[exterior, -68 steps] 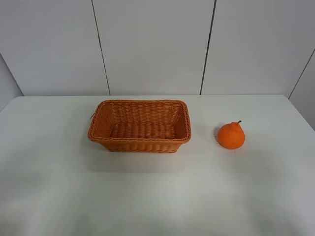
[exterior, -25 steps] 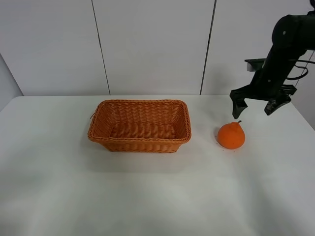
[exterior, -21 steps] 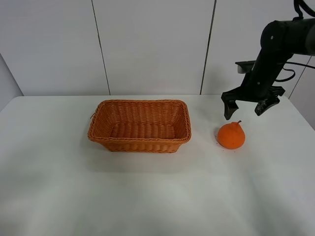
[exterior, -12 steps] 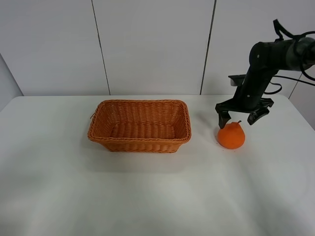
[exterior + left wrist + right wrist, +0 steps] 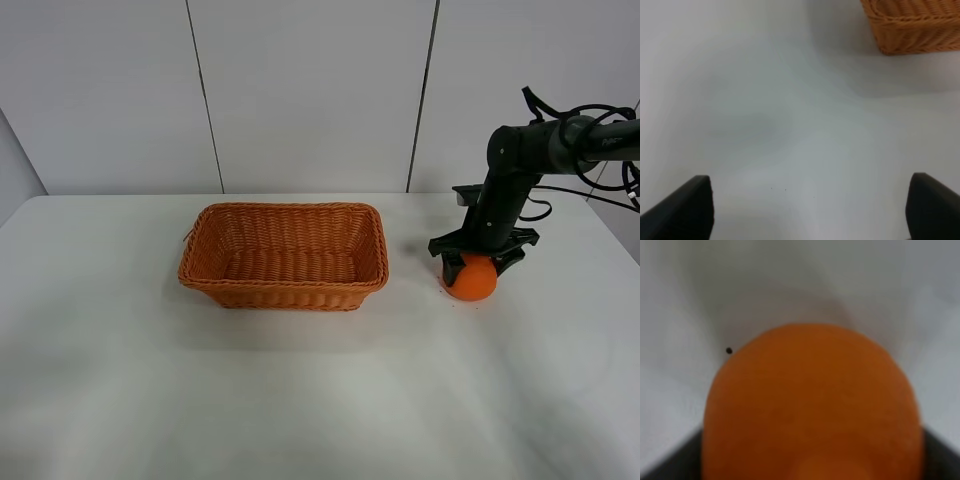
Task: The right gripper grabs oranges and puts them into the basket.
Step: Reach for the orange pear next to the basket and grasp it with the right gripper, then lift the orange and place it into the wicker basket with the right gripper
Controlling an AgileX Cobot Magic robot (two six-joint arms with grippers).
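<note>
Exterior high: right end effector [image 5: 476, 265] half open and closing, straddling smooth round orange [image 5: 470, 284] on matte white bench [image 5: 300, 400] (contact unclear); rectangular woven wicker basket [image 5: 285, 292] well apart.

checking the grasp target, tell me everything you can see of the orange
The orange is a roundish, bright orange fruit with even-coloured skin. Its top is hidden under the right gripper, whose black fingers straddle it on both sides; whether they press on it cannot be told. It sits on the white table, to the right of the wicker basket and apart from it.
</note>
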